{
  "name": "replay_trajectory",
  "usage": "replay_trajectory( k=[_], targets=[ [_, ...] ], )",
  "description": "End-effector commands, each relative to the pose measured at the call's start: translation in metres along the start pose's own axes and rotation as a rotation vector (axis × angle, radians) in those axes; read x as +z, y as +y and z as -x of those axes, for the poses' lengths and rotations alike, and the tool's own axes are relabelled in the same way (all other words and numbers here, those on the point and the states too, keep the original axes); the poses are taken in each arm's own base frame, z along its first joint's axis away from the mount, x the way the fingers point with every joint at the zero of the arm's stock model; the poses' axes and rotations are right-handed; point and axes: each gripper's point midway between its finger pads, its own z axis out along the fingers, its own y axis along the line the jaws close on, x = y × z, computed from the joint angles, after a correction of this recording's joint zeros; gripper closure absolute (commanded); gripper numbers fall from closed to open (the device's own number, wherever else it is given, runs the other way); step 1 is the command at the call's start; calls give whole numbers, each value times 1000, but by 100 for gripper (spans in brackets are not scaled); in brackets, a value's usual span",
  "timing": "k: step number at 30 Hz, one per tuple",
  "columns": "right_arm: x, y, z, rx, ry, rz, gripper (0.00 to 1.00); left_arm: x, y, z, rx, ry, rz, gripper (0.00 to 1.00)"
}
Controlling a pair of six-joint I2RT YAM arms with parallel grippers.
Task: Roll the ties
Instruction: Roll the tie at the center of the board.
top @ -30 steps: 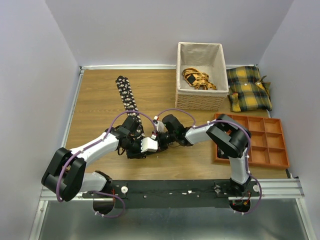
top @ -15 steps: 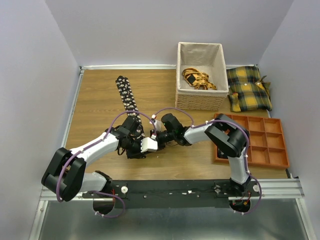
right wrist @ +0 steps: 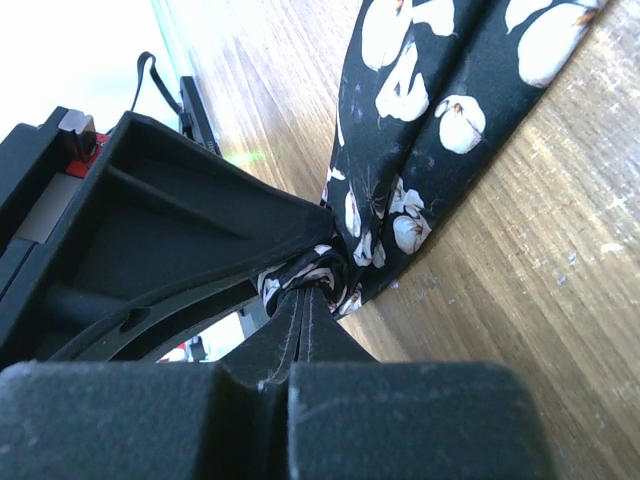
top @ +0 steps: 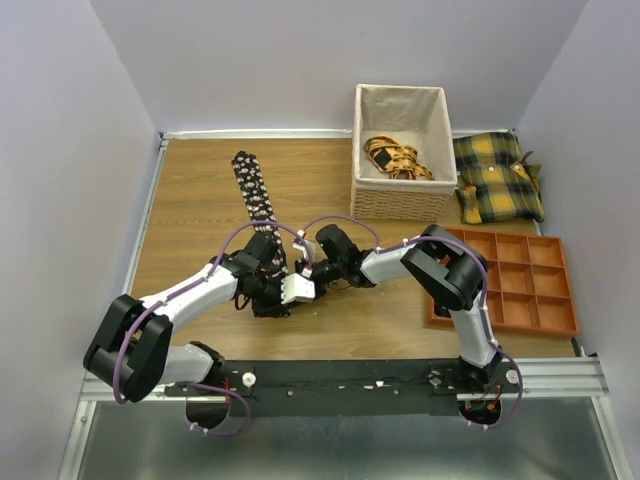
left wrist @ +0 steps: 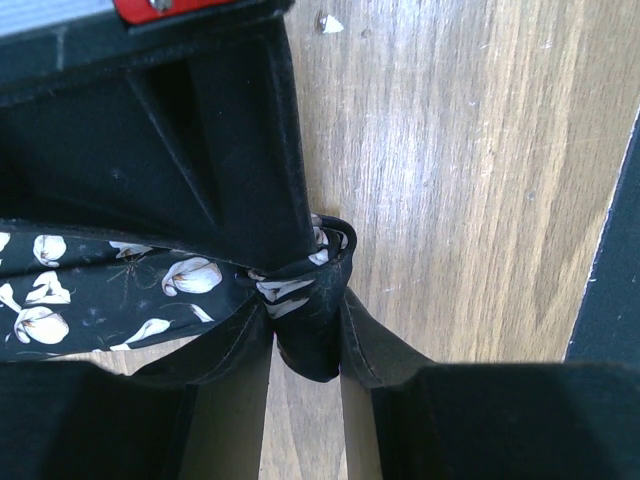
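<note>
I see the black tie with little white flowers lying flat on the wooden table. It runs from the far left side toward the two arms in the middle. Its near end is bunched into a small roll. My left gripper squeezes that roll between its two fingers. My right gripper is closed tight, with its tips pushed against the same roll. I cannot tell if it nips any cloth. Farther right stand a lined wicker basket, plaid cushions and an orange tray.
</note>
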Motion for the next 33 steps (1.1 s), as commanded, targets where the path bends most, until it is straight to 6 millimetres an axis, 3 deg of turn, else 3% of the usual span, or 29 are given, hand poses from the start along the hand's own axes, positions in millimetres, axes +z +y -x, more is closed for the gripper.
replay_trajectory(
  k=[1, 9, 16, 18, 20, 24, 29, 30, 31, 32, 33],
  targets=[
    [18, -5, -5, -26, 11, -23, 99, 5, 8, 15, 42, -49, 5, 63],
    [24, -2, -3, -52, 21, -35, 97, 3, 9, 33, 3, -114, -7, 62],
    [27, -10, -9, -38, 28, -58, 97, 7, 9, 24, 37, -83, 0, 62],
    [17, -7, -4, -53, -16, -78, 97, 7, 7, 19, 42, -63, -7, 63],
    [7, -16, -10, -44, -39, -110, 94, 8, 1, 9, 66, -37, -21, 64],
    [-9, -8, -11, -102, -99, -107, 78, 10, -4, 0, 68, -16, -28, 66],
    [-30, 19, 6, -308, -247, -60, 67, 9, -8, 3, 65, -30, -49, 67],
    [-35, 6, -4, -317, -266, -84, 64, 9, -9, 2, 67, -29, -50, 67],
    [-39, 7, -4, -371, -296, -77, 63, 9, -9, 2, 68, -30, -51, 67],
    [-47, 29, 7, -476, -385, -10, 63, 9, -11, 4, 71, -35, -60, 67],
    [-52, 29, 6, -527, -432, -4, 61, 8, -12, 4, 71, -39, -68, 66]
  ],
)
